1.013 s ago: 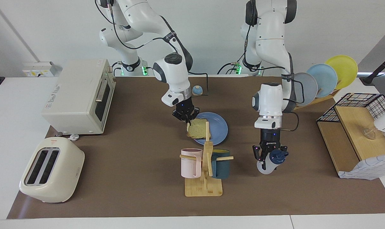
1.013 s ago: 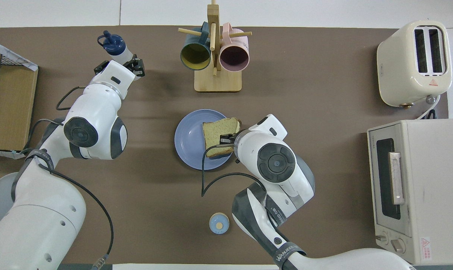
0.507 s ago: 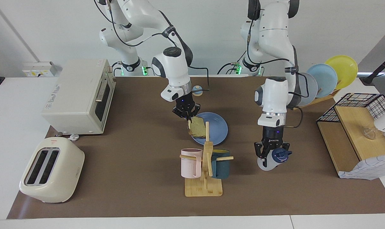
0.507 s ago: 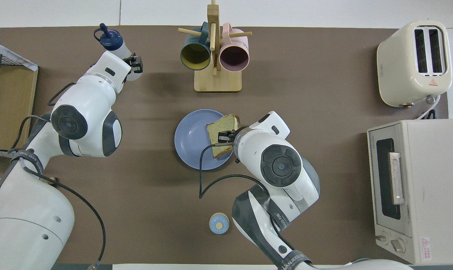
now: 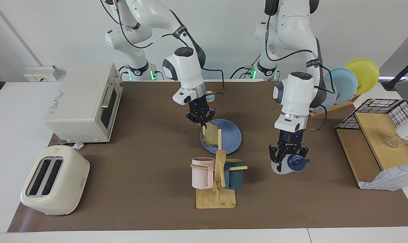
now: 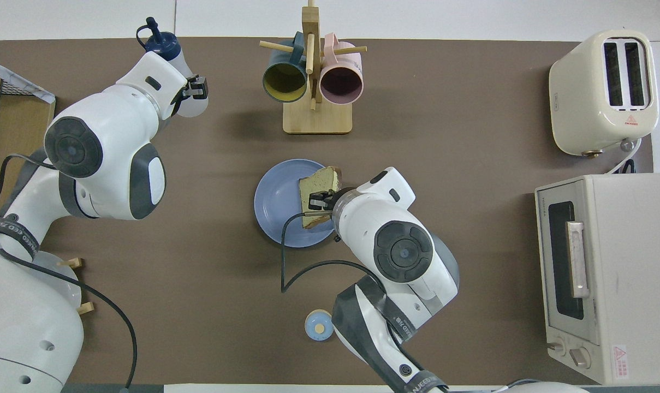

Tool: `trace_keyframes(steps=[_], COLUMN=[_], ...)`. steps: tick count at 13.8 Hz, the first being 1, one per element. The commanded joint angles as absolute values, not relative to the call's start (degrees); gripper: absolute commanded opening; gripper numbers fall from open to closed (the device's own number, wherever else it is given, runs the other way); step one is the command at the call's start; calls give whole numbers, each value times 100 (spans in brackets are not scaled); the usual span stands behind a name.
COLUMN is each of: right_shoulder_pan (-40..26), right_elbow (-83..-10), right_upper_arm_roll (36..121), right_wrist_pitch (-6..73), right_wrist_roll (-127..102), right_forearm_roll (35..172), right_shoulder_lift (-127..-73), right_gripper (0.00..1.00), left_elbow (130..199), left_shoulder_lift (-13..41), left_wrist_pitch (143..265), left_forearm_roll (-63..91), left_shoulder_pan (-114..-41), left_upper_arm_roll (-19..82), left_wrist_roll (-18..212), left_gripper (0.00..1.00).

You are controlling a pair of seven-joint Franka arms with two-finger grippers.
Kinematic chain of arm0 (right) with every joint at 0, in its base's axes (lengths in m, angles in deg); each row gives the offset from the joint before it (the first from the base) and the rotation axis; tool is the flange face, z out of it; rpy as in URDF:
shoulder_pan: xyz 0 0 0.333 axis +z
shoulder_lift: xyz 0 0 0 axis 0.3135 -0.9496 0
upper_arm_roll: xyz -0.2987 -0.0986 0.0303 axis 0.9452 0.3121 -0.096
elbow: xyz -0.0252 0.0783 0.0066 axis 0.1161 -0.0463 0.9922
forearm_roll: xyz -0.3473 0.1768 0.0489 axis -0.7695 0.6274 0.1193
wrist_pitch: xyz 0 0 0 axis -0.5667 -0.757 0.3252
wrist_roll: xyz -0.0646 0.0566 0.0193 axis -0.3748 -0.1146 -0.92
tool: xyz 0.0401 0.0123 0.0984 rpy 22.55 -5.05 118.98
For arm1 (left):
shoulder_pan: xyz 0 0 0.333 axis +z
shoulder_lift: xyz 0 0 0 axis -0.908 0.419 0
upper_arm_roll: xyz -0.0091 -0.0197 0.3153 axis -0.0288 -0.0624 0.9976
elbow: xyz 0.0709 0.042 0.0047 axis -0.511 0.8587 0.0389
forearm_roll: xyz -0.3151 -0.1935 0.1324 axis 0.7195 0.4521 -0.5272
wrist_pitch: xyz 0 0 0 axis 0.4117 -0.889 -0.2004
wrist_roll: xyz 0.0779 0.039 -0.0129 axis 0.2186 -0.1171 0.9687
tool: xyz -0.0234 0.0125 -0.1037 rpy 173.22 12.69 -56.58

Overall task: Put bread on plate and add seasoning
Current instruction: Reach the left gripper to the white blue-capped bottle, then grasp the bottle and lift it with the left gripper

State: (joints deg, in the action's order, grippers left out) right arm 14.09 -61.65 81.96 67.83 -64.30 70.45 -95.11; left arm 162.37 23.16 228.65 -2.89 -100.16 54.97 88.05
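Bread [image 5: 211,133] pinched in right hand [image 5: 201,123], seemingly above plate [image 5: 231,137]

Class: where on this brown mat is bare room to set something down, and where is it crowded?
Bare: between cream toaster and wooden mug stand; between stand and wire basket. Crowded: round blue plate, where the right gripper holds the toast slice.

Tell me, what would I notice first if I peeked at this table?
Probably the two claws, each carrying something. The right claw holds the bread tilted over the blue plate in the middle of the table. The left claw grips the seasoning bottle, lifted above the mat toward the left arm's end, beside the mug stand.
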Motion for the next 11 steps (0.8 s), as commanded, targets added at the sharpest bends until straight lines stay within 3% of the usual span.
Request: trace_keyframes(steps=[1,3,5,11], right_shoulder_pan=[1407,1407,1399,1372], right_elbow=[-6233,-6268,-6609,-6919], right_upper_arm_roll=[8170,8170,8170,8170], right_wrist_pitch=[6941,7098,7746,7838], right_wrist_roll=[-6550,-6568,-6664,-6691], right_forearm_roll=[7127,7127,7136,7136], right_shoulder_lift=[-9513,-9513,-9513,-9442], right_gripper=[0,0,0,0], left_elbow=[16118,15933,15801,15792], left_shoulder_lift=[2073,2046,1959,1485], left_wrist_pitch=[22292,21958,21624,20798], left_forearm_roll=[-346,-337,-311,-162], left_shoulder_pan=[-9855,-9801,-9775,-9652], left_upper_arm_roll=[5396,5387,5379,5361], left_wrist_roll=[8638,8638,8586,8218], left_gripper=[0,0,0,0])
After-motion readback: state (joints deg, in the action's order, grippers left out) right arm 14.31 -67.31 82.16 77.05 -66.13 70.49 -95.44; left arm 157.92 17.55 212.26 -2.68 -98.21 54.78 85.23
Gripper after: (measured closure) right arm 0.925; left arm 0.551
